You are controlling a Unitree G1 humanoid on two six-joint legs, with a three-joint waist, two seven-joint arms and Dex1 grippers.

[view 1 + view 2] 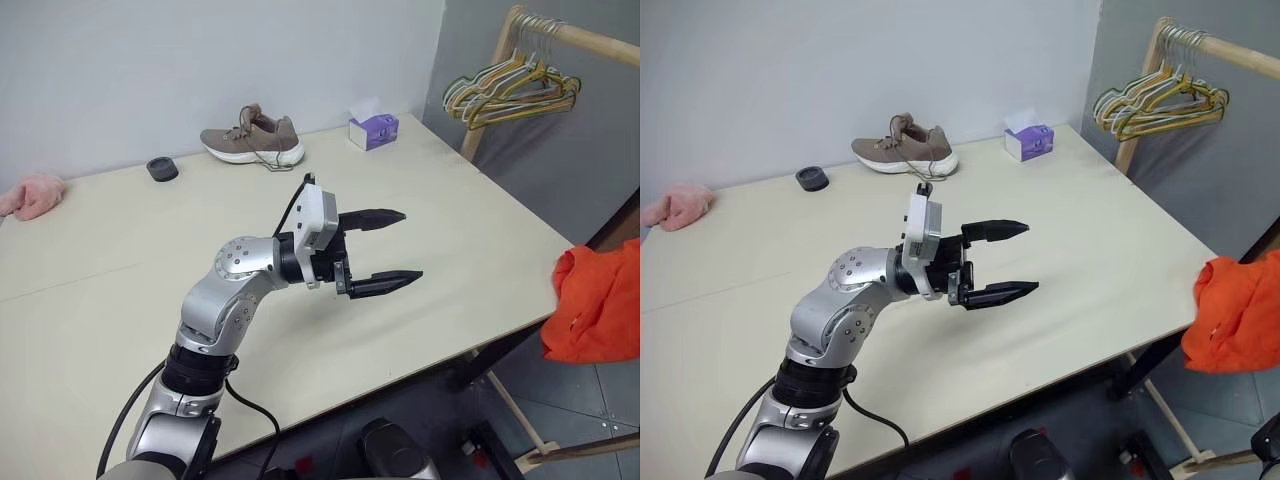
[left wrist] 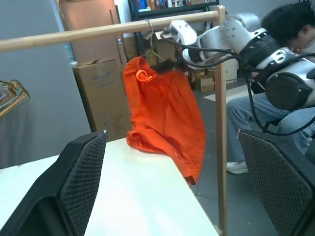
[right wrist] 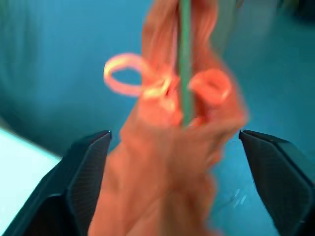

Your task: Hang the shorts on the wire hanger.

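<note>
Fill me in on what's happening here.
The orange shorts hang on the wire hanger from the wooden rail, beside the table. The right gripper is open around them without gripping. The left gripper hovers open and empty over the table.

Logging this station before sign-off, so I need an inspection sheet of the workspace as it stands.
Surface: pale table, mostly bare.
Job's things: shorts draped on the wire hanger, hanging from the wooden rail.
Clutter: shoe, tissue box, black puck, pink cloth.
Grippers: left gripper open over table; right gripper open around shorts.
Cables: black cable along left arm.
Surroundings: hanger bunch; seated person; cardboard boxes.
</note>
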